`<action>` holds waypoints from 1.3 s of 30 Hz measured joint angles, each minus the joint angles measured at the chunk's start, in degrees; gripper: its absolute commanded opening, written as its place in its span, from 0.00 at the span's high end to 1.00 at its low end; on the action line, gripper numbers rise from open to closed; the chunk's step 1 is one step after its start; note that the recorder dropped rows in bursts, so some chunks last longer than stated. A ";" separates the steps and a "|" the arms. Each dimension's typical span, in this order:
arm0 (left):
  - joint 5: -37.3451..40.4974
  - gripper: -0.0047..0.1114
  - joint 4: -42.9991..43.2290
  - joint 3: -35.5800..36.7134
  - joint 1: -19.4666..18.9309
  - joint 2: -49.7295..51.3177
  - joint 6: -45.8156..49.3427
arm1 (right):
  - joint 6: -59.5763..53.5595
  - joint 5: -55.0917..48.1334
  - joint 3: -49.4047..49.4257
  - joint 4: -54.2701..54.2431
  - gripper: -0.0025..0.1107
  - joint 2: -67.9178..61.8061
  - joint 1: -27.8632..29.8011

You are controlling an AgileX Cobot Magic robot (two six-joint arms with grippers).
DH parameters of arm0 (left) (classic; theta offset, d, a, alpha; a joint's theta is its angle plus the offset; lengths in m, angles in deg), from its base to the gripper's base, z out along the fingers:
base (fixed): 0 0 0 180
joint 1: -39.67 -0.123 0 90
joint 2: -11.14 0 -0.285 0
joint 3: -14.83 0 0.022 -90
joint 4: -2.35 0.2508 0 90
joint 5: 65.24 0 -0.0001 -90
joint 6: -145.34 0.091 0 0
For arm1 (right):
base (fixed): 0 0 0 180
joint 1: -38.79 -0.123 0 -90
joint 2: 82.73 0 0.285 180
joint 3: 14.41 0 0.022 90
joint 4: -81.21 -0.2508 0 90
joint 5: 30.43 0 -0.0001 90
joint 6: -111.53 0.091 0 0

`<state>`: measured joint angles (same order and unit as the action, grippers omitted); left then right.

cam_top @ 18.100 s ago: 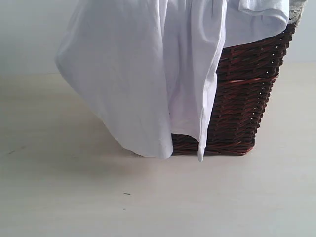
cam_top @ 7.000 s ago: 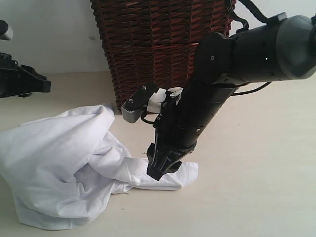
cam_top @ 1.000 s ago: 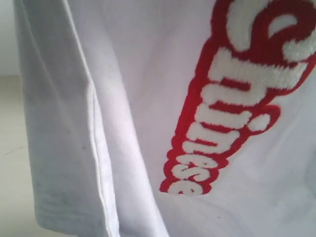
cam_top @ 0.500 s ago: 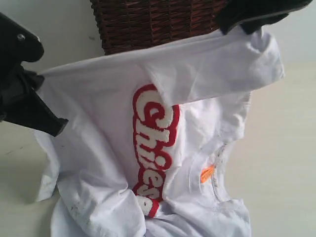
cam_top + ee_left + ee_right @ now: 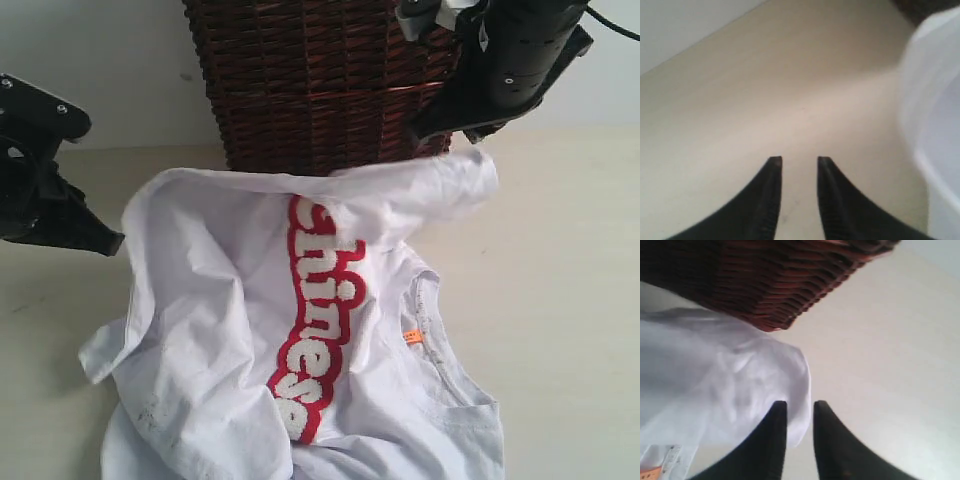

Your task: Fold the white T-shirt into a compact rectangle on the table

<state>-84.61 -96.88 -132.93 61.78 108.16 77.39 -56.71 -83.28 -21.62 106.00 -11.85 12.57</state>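
Note:
The white T-shirt (image 5: 220, 330) is dropping crumpled onto the table (image 5: 560, 300) in front of the basket, with its red-outlined white letters (image 5: 320, 320) facing up and an orange tag (image 5: 410, 336) at the collar. My left gripper (image 5: 100, 240) hangs open just left of the shirt. In the left wrist view nothing is between the jaws of the left gripper (image 5: 797, 159), and the shirt (image 5: 940, 125) is a blur to one side. My right gripper (image 5: 440, 130) hovers open above the shirt's far right corner. In the right wrist view the right gripper (image 5: 800, 402) stands over the shirt's edge (image 5: 715, 375).
A dark brown wicker basket (image 5: 320, 80) stands right behind the shirt, close to the right arm, and also shows in the right wrist view (image 5: 765, 280). Bare beige table (image 5: 765, 90) stretches to the left and right of the shirt.
Half a second ago the shirt hung stretched between both shut grippers. Both have opened and let go, and the shirt is dropping onto the table. The right arm has risen slightly.

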 measured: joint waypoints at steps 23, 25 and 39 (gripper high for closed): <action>12.88 0.96 -0.48 8.56 14.26 -0.31 -10.52 | -18.91 -12.52 0.00 -21.39 0.69 7.41 0.32; 9.14 0.96 -0.48 10.21 14.39 0.96 -12.62 | -19.20 -12.77 0.45 -22.86 0.69 8.13 0.32; 57.51 0.96 58.03 -4.85 -3.70 8.24 -77.78 | -21.25 -8.05 4.15 -24.79 0.76 9.28 0.32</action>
<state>-27.09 -38.86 -137.77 58.08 116.40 -0.39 -77.96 -91.33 -17.46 81.21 -2.57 12.89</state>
